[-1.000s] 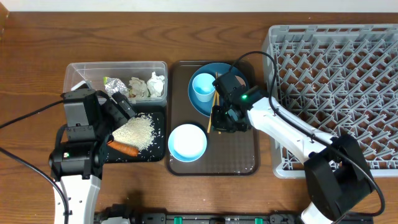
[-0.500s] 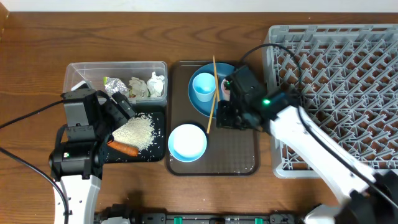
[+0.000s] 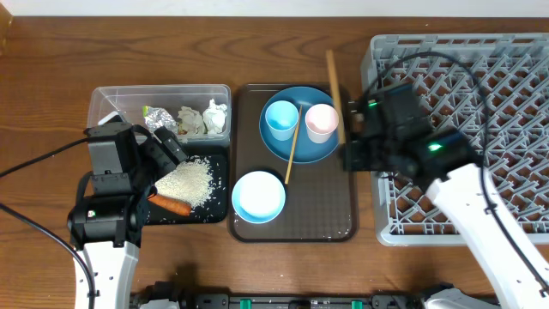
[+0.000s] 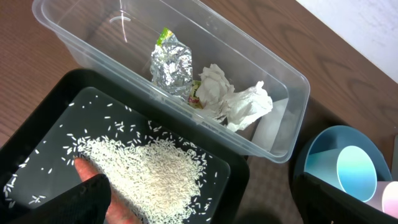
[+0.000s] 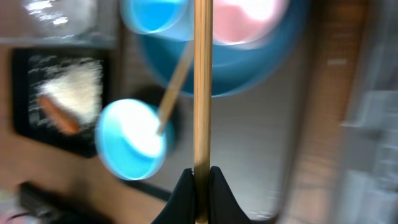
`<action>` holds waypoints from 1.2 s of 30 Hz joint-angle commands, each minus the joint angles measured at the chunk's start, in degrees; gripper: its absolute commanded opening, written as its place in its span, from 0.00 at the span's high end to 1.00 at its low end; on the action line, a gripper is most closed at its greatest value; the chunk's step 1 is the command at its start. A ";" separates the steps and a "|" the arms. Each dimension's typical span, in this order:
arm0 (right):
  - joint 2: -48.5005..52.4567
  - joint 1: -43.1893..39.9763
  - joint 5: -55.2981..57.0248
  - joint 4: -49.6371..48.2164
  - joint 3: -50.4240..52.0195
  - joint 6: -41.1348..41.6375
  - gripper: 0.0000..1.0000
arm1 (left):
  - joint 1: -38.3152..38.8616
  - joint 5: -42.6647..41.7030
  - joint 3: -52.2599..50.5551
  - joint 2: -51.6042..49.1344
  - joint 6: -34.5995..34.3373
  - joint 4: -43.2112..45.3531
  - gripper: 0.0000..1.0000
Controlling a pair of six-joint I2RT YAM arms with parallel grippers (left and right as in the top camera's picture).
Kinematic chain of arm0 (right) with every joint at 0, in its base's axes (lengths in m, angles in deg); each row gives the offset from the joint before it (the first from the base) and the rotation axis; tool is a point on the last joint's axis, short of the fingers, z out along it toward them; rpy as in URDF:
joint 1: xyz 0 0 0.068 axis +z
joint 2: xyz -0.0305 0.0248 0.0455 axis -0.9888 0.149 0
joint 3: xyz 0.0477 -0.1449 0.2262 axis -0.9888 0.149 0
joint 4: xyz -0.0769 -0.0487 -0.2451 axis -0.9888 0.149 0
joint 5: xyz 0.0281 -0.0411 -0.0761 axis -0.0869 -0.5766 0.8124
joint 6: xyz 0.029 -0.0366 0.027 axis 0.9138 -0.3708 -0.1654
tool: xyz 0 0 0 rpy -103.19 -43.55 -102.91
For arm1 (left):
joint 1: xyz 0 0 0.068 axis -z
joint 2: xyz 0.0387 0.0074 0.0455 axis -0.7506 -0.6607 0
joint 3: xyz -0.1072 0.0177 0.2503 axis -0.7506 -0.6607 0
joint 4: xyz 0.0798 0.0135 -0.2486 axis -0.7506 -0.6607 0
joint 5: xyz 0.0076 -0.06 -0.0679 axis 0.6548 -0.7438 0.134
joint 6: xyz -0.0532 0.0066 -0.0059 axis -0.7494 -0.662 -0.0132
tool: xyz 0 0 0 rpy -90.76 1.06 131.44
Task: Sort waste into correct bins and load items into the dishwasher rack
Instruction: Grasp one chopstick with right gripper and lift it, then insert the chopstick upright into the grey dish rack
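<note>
No text, brand or number can be read anywhere. The foil wrapper point(image 4: 171, 62) in the tub point(image 4: 292, 112) carries a scrap of green and yellow print at its 12 o'clock edge, too small to make out.

Brown serving tray point(image 3: 317, 210) holds a dark-blue plate point(image 3: 304, 151), light-blue cup point(image 3: 280, 118) and pale-pink cup point(image 3: 322, 122). Tan chopstick point(image 3: 333, 86) at its far right edge. Left of it, white rice point(image 3: 184, 182) speckles a black tray point(image 3: 217, 206); right, grey lattice rack point(image 3: 515, 77).
</note>
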 commanded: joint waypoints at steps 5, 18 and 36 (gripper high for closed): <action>-0.31 -11.82 6.14 4.63 -0.57 -14.23 0.99 | -0.28 0.31 1.05 -0.02 0.50 -0.02 0.05; 1.90 -15.74 16.24 5.22 0.09 -20.90 0.99 | -0.31 0.31 1.05 -0.02 0.50 -0.02 0.05; 11.76 -15.63 14.01 3.56 0.09 -19.58 0.99 | -0.31 0.31 1.05 -0.02 0.50 -0.02 0.05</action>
